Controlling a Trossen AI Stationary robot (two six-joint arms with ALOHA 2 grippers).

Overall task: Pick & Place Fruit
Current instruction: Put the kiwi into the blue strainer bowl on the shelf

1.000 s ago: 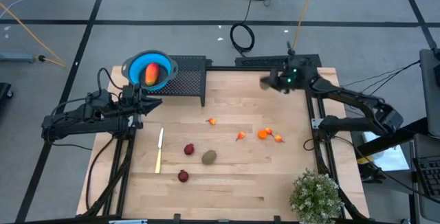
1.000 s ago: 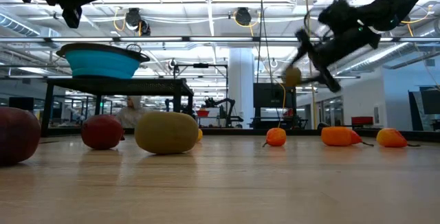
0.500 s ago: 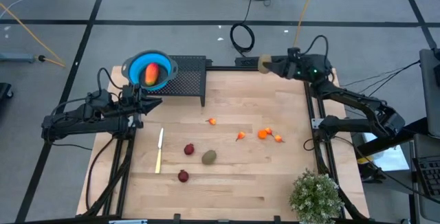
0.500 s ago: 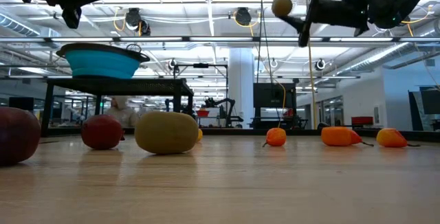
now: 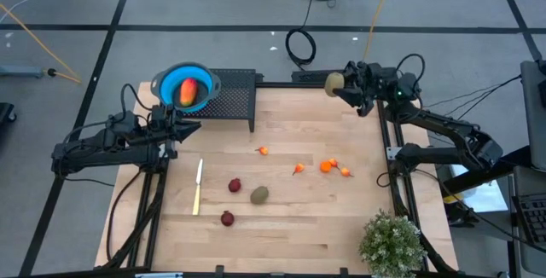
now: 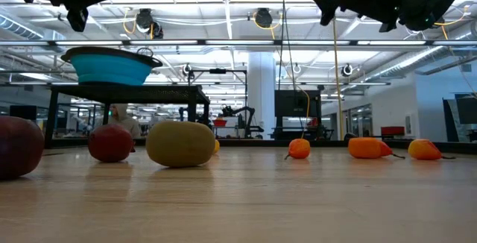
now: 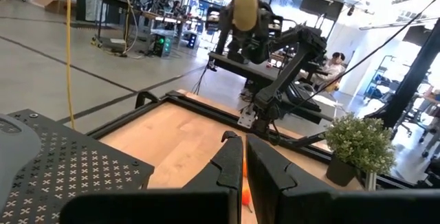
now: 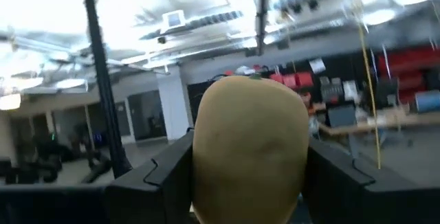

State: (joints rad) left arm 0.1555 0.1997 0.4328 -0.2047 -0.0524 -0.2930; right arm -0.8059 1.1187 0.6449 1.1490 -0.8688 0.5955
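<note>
Right gripper point(image 5: 341, 85), high above the table's far right corner, clamps an olive-green oval fruit point(image 5: 333, 82), long axis upright between its fingers. Left gripper point(image 5: 189, 127) shut, empty, beside the blue bowl point(image 5: 162, 82).

A wooden table point(image 5: 290, 218) seen from above. A blue bowl point(image 5: 168, 84) sits on a black perforated stand point(image 5: 235, 95) at the far left corner. A pale knife point(image 5: 198, 186) lies near the left edge. A potted plant point(image 5: 392, 242) stands at the near right corner.
</note>
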